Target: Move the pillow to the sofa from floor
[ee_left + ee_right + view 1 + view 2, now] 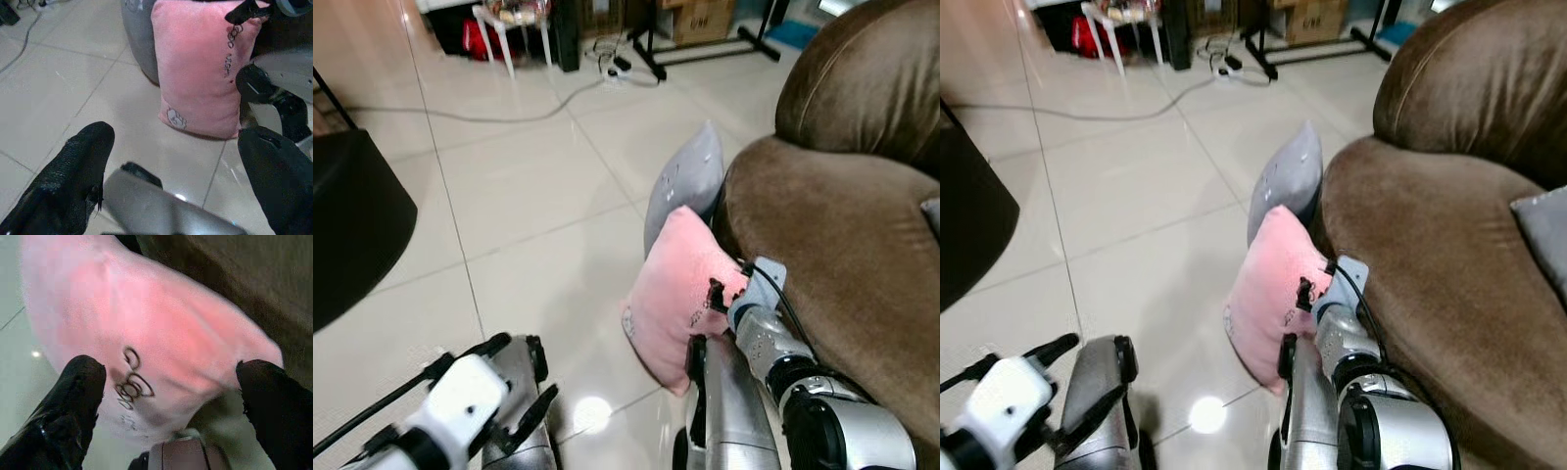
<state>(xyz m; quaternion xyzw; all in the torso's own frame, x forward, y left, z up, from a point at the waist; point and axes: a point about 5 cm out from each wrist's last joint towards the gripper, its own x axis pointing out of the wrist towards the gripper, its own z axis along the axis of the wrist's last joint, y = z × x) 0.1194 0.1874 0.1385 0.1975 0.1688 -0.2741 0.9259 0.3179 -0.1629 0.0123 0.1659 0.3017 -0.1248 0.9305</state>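
Pillow (675, 294) is not on the sofa (842, 235) yet. From my head cameras the pink pillow stands on edge on the tiled floor (529, 215), leaning against the brown sofa's front, with a grey pillow (690, 181) right behind it, also propped on the sofa. My right claw (720, 294) is up at the pink one's upper corner, just beside the seat edge, but from up here I can't tell if it's touching. My left claw (524, 377) hangs low over the floor, well apart from the pillow.

Left wrist cam: fingers (73, 171) spread wide, nothing between them, pink pillow ahead with its bottom edge on the tile.

Right wrist cam: fingers (73, 391) spread wide either side of the pink fabric, printed lettering between them, not closed on it yet.

So I'd say grasp is still to do, then the lift and drop onto the seat. Stuff around: cable (509, 108) across the floor, white stand (509, 29) and boxes at the back, dark round thing (352, 215) on my left. The grey pillow sits close enough to get dragged along.
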